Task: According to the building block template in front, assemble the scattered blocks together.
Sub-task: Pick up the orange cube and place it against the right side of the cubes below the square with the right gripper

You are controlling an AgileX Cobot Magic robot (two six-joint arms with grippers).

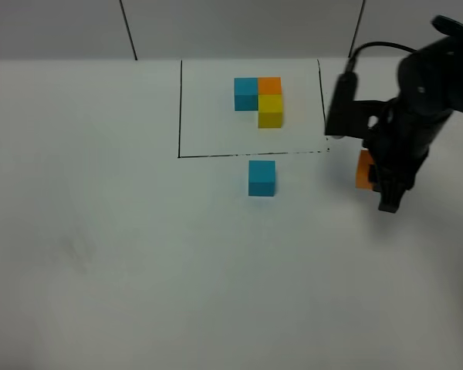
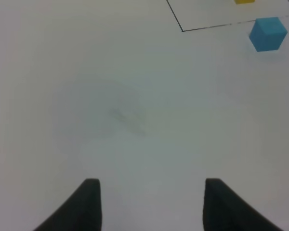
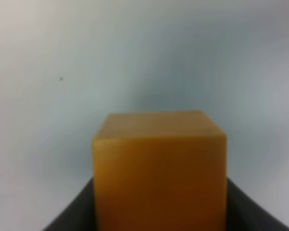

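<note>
1. Scattered blocks point(image 1: 261, 177) and the building block template point(image 1: 269, 100) share a white table point(image 1: 100, 254), the largest thing in view.
2. Next in size is the dark right arm point(image 1: 417, 100), which reaches down over the right side of the table, just past the right edge of the drawn frame.
3. A thin black outline point(image 1: 216, 155) forms a rectangle at the far middle of the table and encloses the template.
4. Only the two dark fingers point(image 2: 89, 207) of the left gripper point(image 2: 151, 207) show. They stand well apart over bare table, with nothing between them.
5. The right gripper point(image 3: 159, 219) has its fingers pressed against both sides of an orange cube.
6. Within the template, three cubes touch in an L: blue at left, orange beside it, and yellow on the near side of the orange one.
7. The loose blue cube point(image 1: 261, 177) sits alone just outside the outline's near edge, below the template.
8. The orange cube point(image 1: 363, 169) hangs in the right gripper, near the outline's near-right corner. It does not touch the table.
</note>
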